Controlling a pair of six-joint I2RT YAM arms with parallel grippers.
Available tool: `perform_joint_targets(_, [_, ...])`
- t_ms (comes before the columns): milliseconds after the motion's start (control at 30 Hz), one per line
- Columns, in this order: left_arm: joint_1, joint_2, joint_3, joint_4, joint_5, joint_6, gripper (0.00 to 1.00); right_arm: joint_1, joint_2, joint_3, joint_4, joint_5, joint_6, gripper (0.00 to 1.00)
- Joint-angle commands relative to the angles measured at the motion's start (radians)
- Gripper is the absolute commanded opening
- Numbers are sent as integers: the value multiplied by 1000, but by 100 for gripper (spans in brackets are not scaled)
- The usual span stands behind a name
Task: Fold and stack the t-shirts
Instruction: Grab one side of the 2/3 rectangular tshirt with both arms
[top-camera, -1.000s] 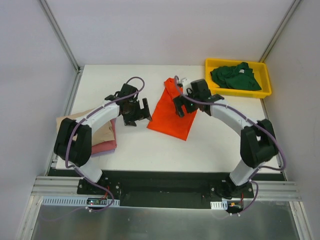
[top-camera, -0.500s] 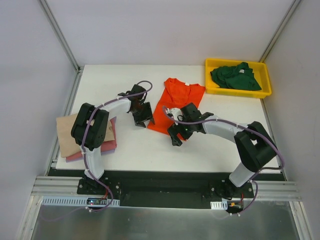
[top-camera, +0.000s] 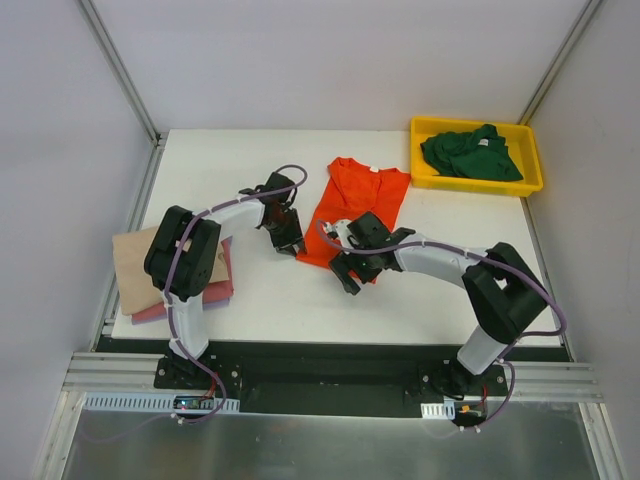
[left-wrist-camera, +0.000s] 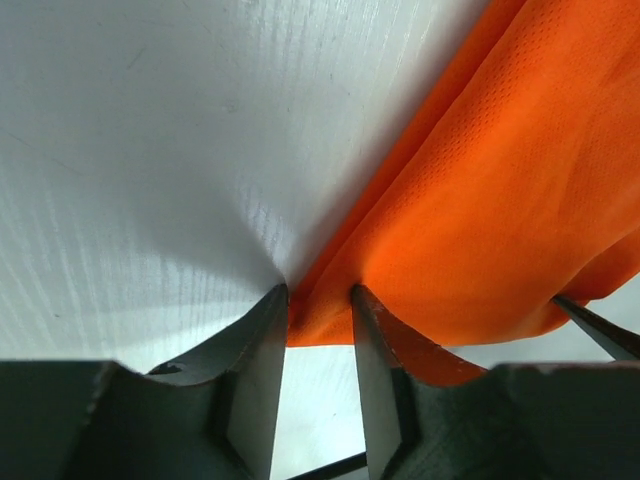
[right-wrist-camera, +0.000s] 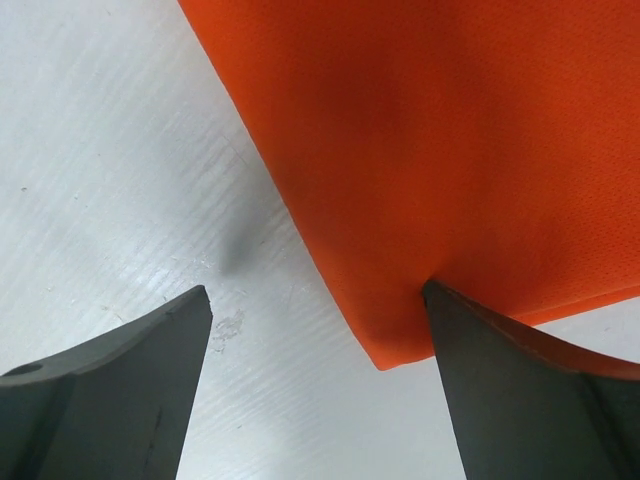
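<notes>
The orange-red t-shirt lies flat mid-table, collar toward the far side. My left gripper sits at its near left corner; in the left wrist view the narrow jaws are closing on a fold of the orange cloth. My right gripper is at the shirt's near hem, open. One of its fingers rests on the orange cloth, the other on bare table. A dark green t-shirt lies bunched in the yellow tray. A tan t-shirt lies on a pink one at the left edge.
The yellow tray stands at the far right corner of the white table. Grey walls close in the sides and back. The tan and pink pile partly overhangs the table's left edge.
The orange shirt was already lying flat. The right gripper came from its far end down to the near hem. The left jaws began closing on the left corner.
</notes>
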Motion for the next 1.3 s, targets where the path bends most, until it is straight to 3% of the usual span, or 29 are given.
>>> perform_joint_targets(0, [-16,46,12,-17,-20,-12,24,41,8,30,-83,120,38,89])
perform_joint_targets(67, [-20,41,12,-17,-21,-15,3,61,3,38,-88,188,41,88])
perform_joint_targets(100, [-22,34,6,-17,-25,-17,0,68,3,41,-91,206,44,86])
perform_joint_targets(400, [-20,-46,-57,-21,-97,-24,0,113,12,27,-137,274,94,75])
perform_joint_targets(600, [-20,-49,-76,-20,-97,-21,0,116,69,52,-132,277,116,62])
perform_joint_targets(933, [-11,-126,-97,-30,-129,-20,0,136,48,26,-163,266,160,6])
perform_joint_targets(1000, [-9,-164,-114,-35,-130,-21,0,151,7,23,-169,207,168,1])
perform_joint_targets(1133, [-9,-290,-172,-62,-181,-30,0,190,-87,27,-161,23,191,0])
perform_joint_targets(1267, [-8,-454,-244,-125,-247,-43,0,203,-173,39,-132,-256,255,0])
